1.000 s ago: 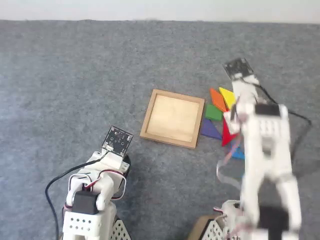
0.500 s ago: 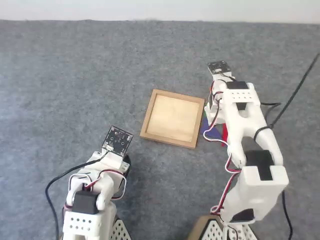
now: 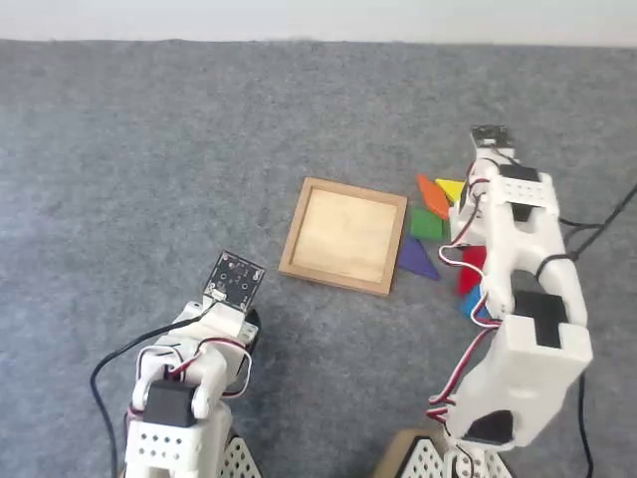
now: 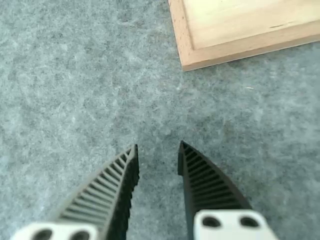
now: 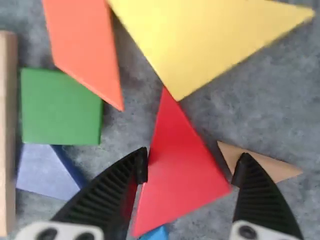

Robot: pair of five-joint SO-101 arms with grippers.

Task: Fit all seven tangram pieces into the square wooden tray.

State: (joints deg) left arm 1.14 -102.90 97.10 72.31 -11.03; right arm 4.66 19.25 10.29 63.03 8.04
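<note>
Nearest me, a blue piece point(image 5: 155, 233) pokes out just under my right fingers point(image 5: 131, 172). Those fingers stand spread, one on each side of the red triangle point(image 5: 177, 180), straddling its wide end. Its length runs straight out from me, across my closing line, with its tip aimed at the yellow triangle point(image 5: 200, 40) beyond. I cannot tell whether I am down at its level. One finger sits over a corner of the tan triangle point(image 5: 282, 169), so I judge a squeeze could drag that along.

Past the other finger lie the purple triangle point(image 5: 42, 170) and green square point(image 5: 60, 107), with the orange piece point(image 5: 82, 45) farther out. Beside them is the tray point(image 3: 333, 280), bare inside, on my left arm's side.

My left fingers point(image 4: 131, 160), a little parted and holding nothing, hang over the tabletop point(image 4: 75, 75). The tray corner is ahead of them, well apart from the pieces.
</note>
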